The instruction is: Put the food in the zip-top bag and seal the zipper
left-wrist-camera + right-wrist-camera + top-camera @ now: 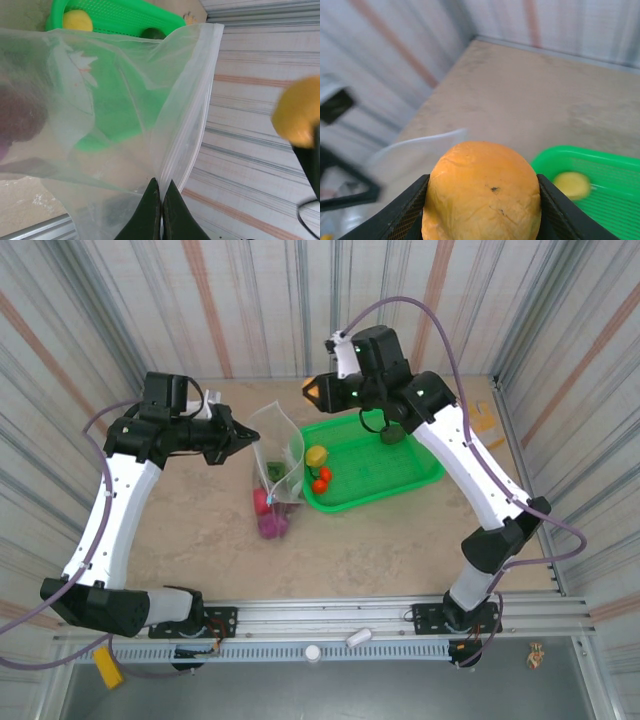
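Note:
The clear zip-top bag [283, 452] stands open left of the green tray. My left gripper [240, 436] is shut on its rim, the fingers [150, 210] pinching the plastic beside the pale zipper [200, 100]. Magenta and pink food [270, 518] and a green piece [273, 472] lie inside the bag. My right gripper [314, 392] hovers above and behind the bag mouth, shut on an orange piece [482, 192]. That orange piece [298, 117] shows blurred in the left wrist view.
The green mesh tray [400, 478] holds a yellow piece [316, 455], two red tomatoes [321, 480] and a dark green piece [392, 434]. Striped walls close in on three sides. The metal rail [330, 618] runs along the near edge.

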Controlling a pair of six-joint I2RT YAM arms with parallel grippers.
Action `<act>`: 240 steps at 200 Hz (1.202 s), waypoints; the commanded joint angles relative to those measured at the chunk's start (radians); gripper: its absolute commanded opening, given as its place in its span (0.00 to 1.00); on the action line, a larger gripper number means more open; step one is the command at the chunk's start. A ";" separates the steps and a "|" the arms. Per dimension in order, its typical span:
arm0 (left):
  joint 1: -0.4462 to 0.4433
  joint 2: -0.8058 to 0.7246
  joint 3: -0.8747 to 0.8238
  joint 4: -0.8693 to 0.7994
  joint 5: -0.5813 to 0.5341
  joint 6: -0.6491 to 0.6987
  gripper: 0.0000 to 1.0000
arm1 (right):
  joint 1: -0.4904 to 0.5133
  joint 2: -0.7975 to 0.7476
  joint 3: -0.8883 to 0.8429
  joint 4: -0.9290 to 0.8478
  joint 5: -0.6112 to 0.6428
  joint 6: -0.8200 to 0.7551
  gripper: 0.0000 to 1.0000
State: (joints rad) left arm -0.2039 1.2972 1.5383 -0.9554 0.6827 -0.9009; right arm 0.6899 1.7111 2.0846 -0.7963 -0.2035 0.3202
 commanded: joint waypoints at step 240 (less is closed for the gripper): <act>0.011 -0.013 0.068 -0.039 0.005 0.011 0.00 | 0.208 0.169 0.060 -0.173 0.042 0.051 0.73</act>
State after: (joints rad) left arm -0.2020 1.2957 1.5692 -0.9981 0.6621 -0.8867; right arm 0.9035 1.8771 2.1429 -0.9482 -0.1364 0.3592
